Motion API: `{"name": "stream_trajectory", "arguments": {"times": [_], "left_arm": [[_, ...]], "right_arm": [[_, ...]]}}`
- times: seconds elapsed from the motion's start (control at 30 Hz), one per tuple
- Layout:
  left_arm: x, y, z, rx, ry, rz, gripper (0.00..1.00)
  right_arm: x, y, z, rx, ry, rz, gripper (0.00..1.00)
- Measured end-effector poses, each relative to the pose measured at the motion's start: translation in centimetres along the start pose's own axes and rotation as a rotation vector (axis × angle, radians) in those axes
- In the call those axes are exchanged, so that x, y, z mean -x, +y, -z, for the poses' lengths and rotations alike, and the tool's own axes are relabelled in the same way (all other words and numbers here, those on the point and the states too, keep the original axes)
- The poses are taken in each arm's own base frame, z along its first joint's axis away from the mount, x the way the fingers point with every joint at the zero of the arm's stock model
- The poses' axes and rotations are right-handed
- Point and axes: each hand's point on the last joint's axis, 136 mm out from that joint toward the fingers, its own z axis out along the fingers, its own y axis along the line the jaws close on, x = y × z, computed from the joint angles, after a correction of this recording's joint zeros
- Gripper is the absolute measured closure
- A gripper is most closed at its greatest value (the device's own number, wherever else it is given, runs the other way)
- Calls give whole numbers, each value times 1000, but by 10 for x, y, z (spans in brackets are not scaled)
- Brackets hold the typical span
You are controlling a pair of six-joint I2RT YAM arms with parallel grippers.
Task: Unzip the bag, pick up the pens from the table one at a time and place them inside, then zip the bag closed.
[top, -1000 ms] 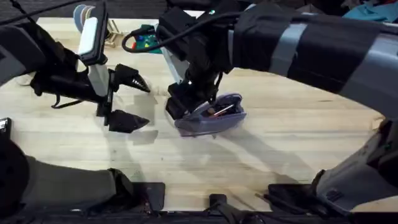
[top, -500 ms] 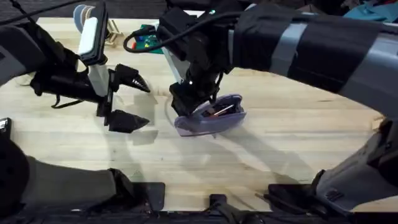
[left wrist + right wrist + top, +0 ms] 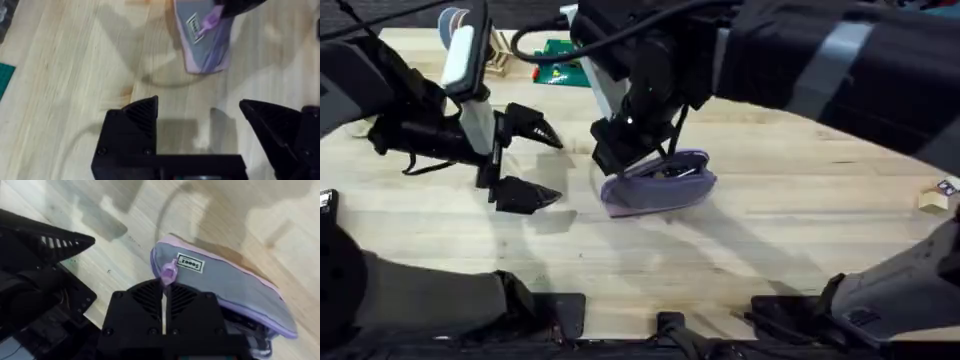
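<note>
My right gripper [image 3: 632,158] sat low over the end of the bag [image 3: 660,188], which lay near the middle of the table [image 3: 780,250]. In the right wrist view my fingers [image 3: 145,305] were pressed together with almost no gap, and the lavender zipper pull [image 3: 169,271] stuck out right at their tips. I judged I was pinched on the pull, placed there so I could drag the zipper along the bag's length. Bag mouth looked partly open, with dark contents inside; couldn't confirm an orange pen.

My left gripper [image 3: 528,160] hung to the bag's side, near but not touching, jaws spread wide and holding nothing. In the left wrist view the bag [image 3: 205,37] lay beyond my open left fingers [image 3: 131,122]. I read that as standby, ready to brace the bag while the right pulled.

Closing the zip seemed the step in hand, late in the task.
</note>
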Motion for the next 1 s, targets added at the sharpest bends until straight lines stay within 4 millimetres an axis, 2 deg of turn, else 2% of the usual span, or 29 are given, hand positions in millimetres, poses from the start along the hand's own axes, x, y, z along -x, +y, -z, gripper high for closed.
{"name": "stream_trajectory", "arguments": {"times": [0.27,0.47,0.5,0.57,0.6,0.77,0.93,0.97,1.0], "left_arm": [[15,-1,1,8,-81,29,7],[13,-3,-6,-16,-123,77,8],[9,-5,-17,-63,-152,124,8],[9,-6,-26,-98,-166,135,7],[14,-9,-48,-174,-170,98,6],[16,-11,-74,-246,-174,86,7],[25,-10,-86,-265,-192,126,7],[26,-10,-87,-269,-193,137,48],[27,-11,-88,-272,-194,140,138]], "right_arm": [[12,-5,3,-33,-57,5,966],[14,-5,3,-37,-66,7,966],[14,-5,3,-37,-66,7,966],[14,-5,3,-37,-66,6,966],[14,-5,3,-37,-66,7,966],[14,-5,3,-38,-65,6,966],[14,-5,3,-38,-65,6,966],[14,-5,3,-38,-65,6,966],[14,-6,3,-41,-65,6,966]]}}
